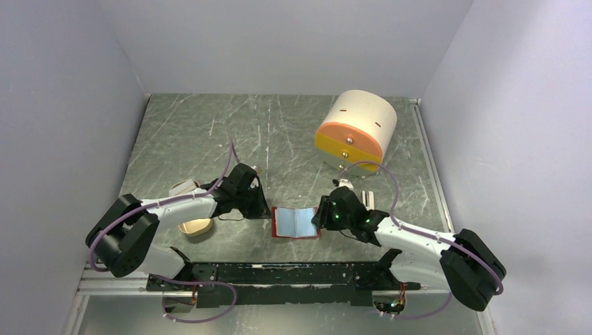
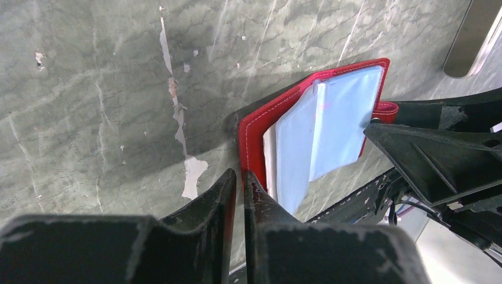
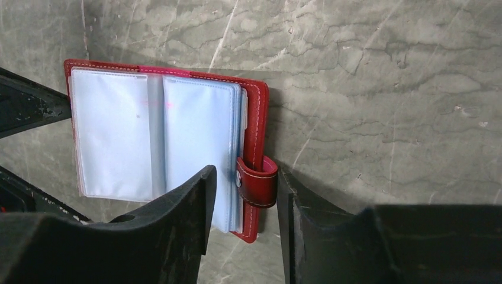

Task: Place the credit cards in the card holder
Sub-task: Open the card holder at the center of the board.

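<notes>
**Between the two grippers: red wallet spread open on the table**

From above, shows the small red leather-like folding card holder lying flat and open on the grey-green marbled table, pale blue side up, near the front edge. Places the left gripper at its left edge and the right gripper at its right edge. Alone takes in the surroundings: a beige oval tray just beside the left arm, a big cream-and-orange cylinder well behind the right arm, and a small white object beside the right wrist, too small to name.

At the left wrist, adds what the top view hides: black fingers closed to a thin slit, pinching the side edge of the red cover. Also shows a thin white edge tucked under the blue pockets; card or liner, cannot tell.

At the right wrist, shows jaws standing apart, gripping nothing, one on either side of the red snap tab, the left one crossing in front of the lower corner of the clear pale blue sleeves. Cannot tell whether any card sits inside them.
</notes>
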Controlling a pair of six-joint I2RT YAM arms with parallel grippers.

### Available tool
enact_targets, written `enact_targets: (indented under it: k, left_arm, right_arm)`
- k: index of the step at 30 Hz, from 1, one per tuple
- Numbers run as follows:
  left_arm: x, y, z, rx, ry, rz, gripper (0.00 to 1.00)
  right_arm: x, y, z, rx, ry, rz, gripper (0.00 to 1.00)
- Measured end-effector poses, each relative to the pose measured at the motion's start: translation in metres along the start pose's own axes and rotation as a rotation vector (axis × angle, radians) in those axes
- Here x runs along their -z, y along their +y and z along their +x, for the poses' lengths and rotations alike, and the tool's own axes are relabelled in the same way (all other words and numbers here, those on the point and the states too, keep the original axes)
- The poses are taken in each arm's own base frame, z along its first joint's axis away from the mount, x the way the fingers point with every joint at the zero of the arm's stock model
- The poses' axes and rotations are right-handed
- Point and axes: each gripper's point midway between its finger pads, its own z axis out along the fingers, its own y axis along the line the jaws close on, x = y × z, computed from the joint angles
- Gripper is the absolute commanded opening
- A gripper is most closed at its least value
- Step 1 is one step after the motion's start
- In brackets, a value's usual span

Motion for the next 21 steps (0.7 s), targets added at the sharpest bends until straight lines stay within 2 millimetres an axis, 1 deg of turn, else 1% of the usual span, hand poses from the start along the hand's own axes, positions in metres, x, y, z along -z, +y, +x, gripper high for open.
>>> enact_targets:
  k: [2, 4, 12, 21]
  left_arm:
    - [0.0, 0.0, 0.0, 0.0, 0.0, 0.0, 0.16]
    - [0.0, 0.0, 0.0, 0.0, 0.0, 0.0, 0.16]
    - [0.0, 0.0, 0.0, 0.0, 0.0, 0.0, 0.16]
    - [0.0, 0.0, 0.0, 0.0, 0.001, -0.001, 0.17]
  right_arm:
    - [0.001, -0.001, 0.0, 0.001, -0.002, 0.006, 0.48]
    - [0.003, -0.002, -0.001, 0.004, -0.002, 0.012, 0.47]
    - [0.009, 0.002, -0.011, 0.018, -0.032, 0.012, 0.36]
    - [0.004, -0.007, -0.006, 0.035, -0.011, 0.048, 0.29]
